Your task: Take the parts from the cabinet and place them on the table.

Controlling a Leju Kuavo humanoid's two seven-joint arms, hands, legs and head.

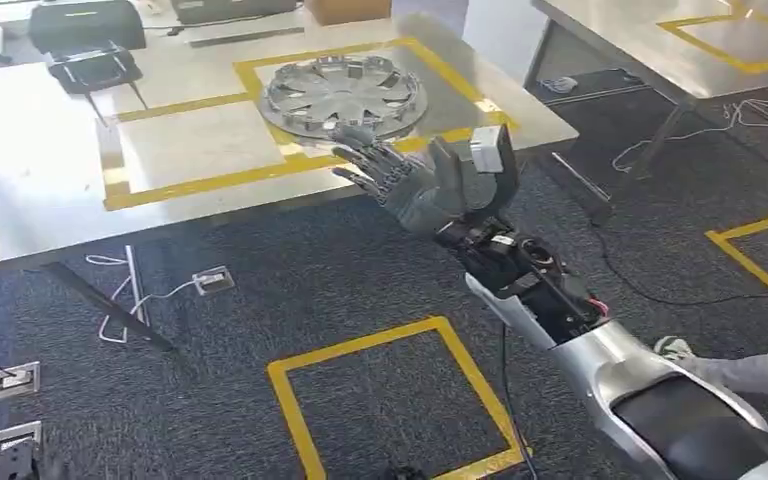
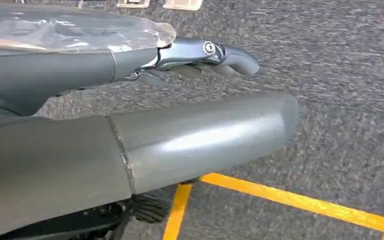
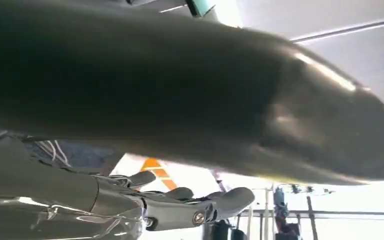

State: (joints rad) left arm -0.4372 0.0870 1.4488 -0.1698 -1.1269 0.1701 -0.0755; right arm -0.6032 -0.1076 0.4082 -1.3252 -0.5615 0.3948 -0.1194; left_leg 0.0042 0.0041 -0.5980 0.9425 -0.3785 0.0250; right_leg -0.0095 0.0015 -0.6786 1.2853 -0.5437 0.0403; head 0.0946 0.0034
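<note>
A silver hubcap (image 1: 342, 93) lies flat on the counter (image 1: 50, 190), inside a rectangle of yellow tape (image 1: 245, 70) toward the counter's 1 o'clock corner. The right hand (image 1: 415, 180) is raised in front of the counter's near edge, at about 5 o'clock from the hubcap, with its fingers (image 1: 365, 165) spread apart and holding nothing; the fingertips reach over the counter's edge just short of the hubcap's rim, and whether they touch it cannot be told. In the right wrist view the same hand (image 3: 180, 210) shows straight, empty fingers under a thick thumb.

The left hand (image 2: 130, 125) hangs over grey carpet (image 2: 340, 100) and a yellow floor line (image 2: 300, 202), its fingers (image 2: 215, 55) stretched out and apart from the thumb, with nothing in them.

At 10 o'clock, at the counter's far edge, stands a black chair. A second counter (image 1: 660, 50) stands at 2 o'clock. On the carpet lie white cables (image 1: 125, 300), floor sockets (image 1: 15, 380) and a yellow taped square (image 1: 390, 400).
</note>
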